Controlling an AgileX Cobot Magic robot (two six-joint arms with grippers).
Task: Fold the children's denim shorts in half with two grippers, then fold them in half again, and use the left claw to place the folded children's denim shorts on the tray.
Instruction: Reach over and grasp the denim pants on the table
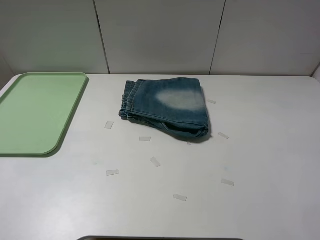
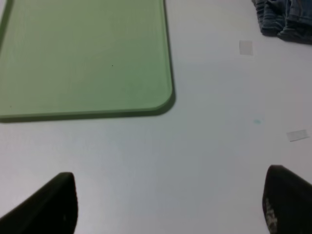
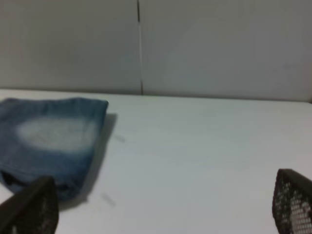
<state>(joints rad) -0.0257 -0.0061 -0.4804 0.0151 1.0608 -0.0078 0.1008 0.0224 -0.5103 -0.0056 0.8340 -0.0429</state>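
The children's denim shorts (image 1: 167, 107) lie folded into a compact bundle on the white table, back of centre, waistband to the left and a whitish worn patch on top. The pale green tray (image 1: 35, 112) lies at the far left with nothing on it. Neither arm shows in the exterior high view. In the left wrist view my left gripper (image 2: 170, 192) stands open over bare table, with the tray (image 2: 87, 58) ahead and an edge of the shorts (image 2: 285, 17) off to one side. My right gripper (image 3: 165, 195) is open too, empty, well short of the shorts (image 3: 53, 136).
Several small pale tape strips (image 1: 155, 162) are scattered on the table around and in front of the shorts. A grey panelled wall (image 1: 160, 35) closes off the back edge of the table.
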